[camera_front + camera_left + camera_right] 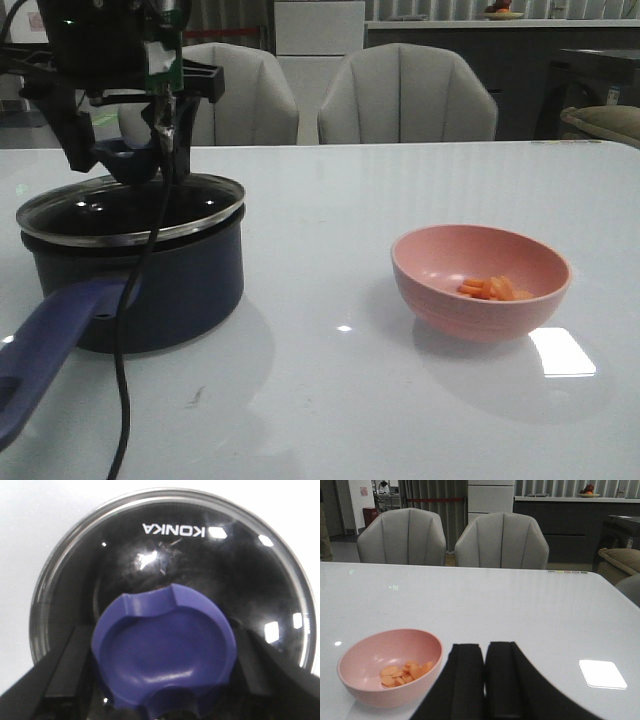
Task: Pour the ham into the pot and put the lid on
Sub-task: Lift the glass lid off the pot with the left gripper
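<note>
White table (400,400): left gripper (162,672) clamps lid (130,210) atop pot (140,290).

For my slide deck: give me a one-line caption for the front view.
Left claw at the knob of the lid on the pot; ham waits in the bowl.

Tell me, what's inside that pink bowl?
The pink bowl holds only a small heap of orange ham slices, resting on its floor toward one side. The bowl's bottom directly beneath the slices is covered.
</note>
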Available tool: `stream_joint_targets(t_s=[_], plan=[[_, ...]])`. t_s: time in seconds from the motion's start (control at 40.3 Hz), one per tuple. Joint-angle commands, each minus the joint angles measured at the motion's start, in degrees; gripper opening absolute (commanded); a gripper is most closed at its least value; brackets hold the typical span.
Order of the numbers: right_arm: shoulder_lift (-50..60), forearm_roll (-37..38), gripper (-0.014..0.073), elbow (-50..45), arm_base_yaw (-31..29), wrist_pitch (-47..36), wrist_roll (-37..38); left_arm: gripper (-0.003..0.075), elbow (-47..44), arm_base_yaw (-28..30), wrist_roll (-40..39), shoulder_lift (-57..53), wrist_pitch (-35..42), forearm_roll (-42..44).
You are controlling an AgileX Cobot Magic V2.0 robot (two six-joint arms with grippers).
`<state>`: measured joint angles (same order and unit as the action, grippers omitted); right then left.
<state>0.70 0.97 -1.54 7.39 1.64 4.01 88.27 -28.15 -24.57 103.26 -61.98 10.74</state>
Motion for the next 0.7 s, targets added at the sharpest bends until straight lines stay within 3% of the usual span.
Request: stream_joint_targets(t_s=[0.0,0.323,0.67], plan=[[1.0,0.7,0.0159,0.3,-0.1,-4.9,0.2,0.0298,1.8,-0.3,-0.2,-5.7,1.5,3.2],[1.0,0.7,0.0159,0.3,-0.1,-4.9,0.2,0.0298,1.5,0.7,2.9,-11.0,-2.9,10.6],[1.0,0.7,0.0159,0.3,-0.1,-4.9,0.2,0.0298,-8.5,14.0,3.2,-17.3,1.0,8.9]])
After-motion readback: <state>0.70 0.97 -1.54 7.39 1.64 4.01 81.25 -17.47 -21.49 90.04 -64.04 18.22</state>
